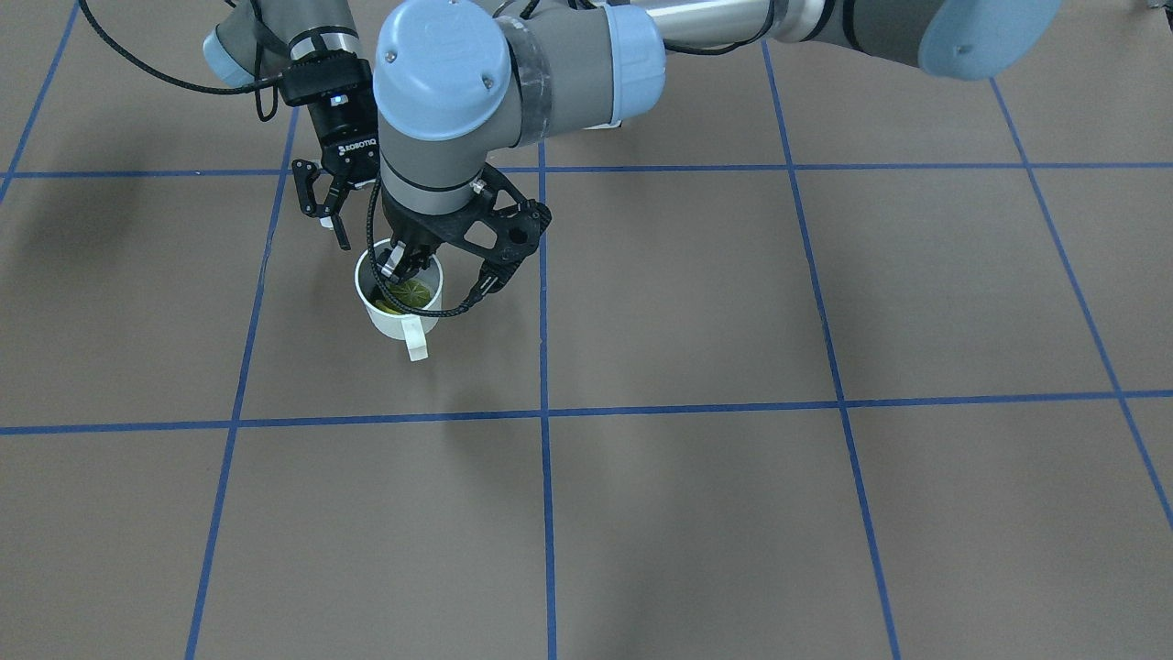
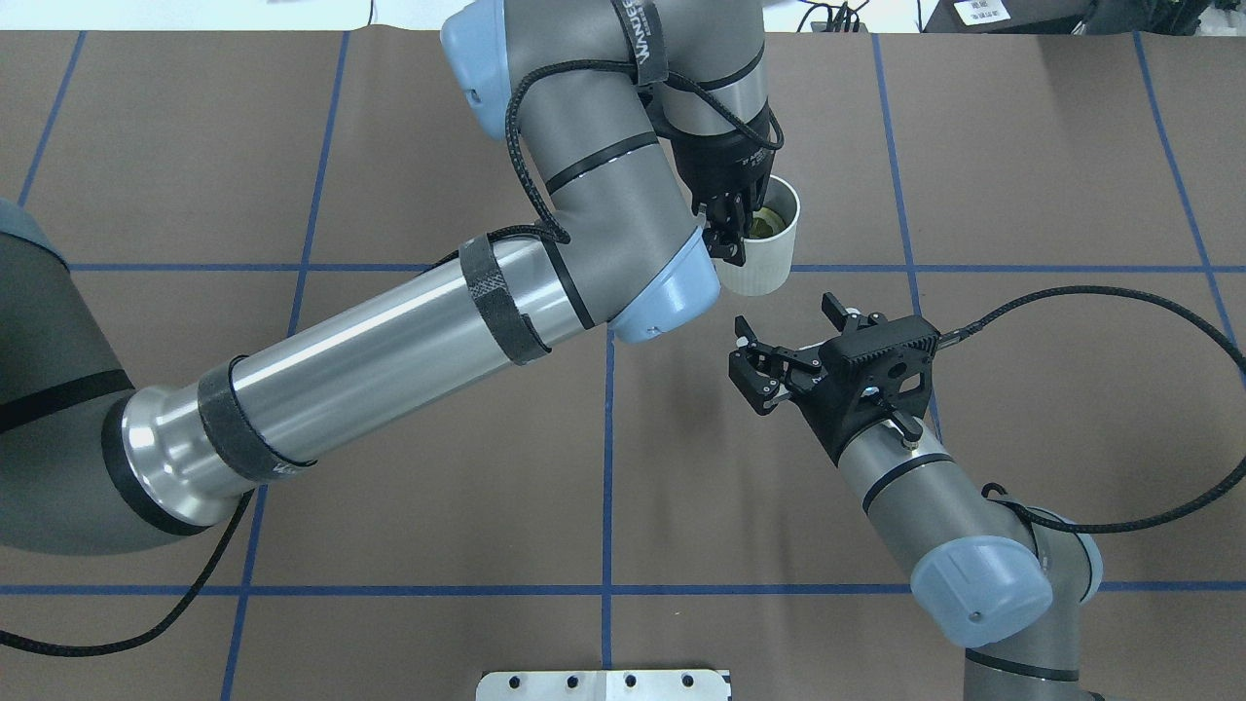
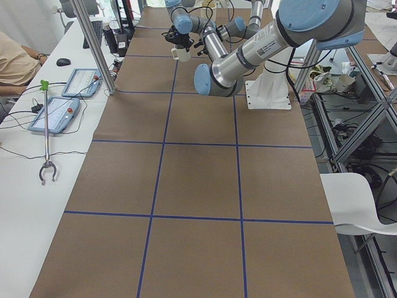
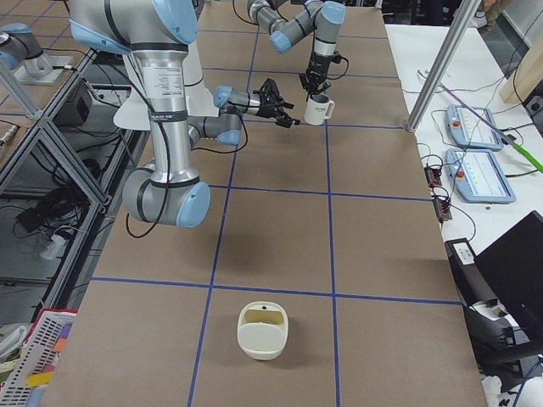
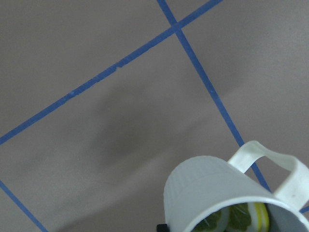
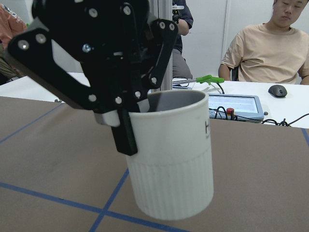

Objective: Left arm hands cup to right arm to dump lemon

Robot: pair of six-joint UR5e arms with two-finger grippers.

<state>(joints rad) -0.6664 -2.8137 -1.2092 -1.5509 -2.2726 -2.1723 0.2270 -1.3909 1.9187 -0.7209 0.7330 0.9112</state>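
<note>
left gripper (image 1: 408,263): pinching cup (image 2: 770,261) rim, airborne
right gripper (image 2: 785,329): fingers wide, nearby
risk: bumped cup could swing, lemon (image 1: 410,293) spills early

Robotics lab, no doubt about it: the left arm (image 2: 389,331) and right arm (image 2: 934,506) rise from a white pedestal (image 3: 268,90) at a long table (image 3: 198,186) papered brown and gridded with blue tape lines (image 1: 543,458). Alongside, a white side table (image 3: 25,205) carries teach pendants (image 3: 54,115), a computer mouse (image 6: 277,90) and a reach grabber (image 3: 46,139). An aluminium post (image 3: 93,43) stands at its edge, cables (image 3: 344,130) tangle beneath the frame, and a seated person (image 6: 260,55) looks on
</note>
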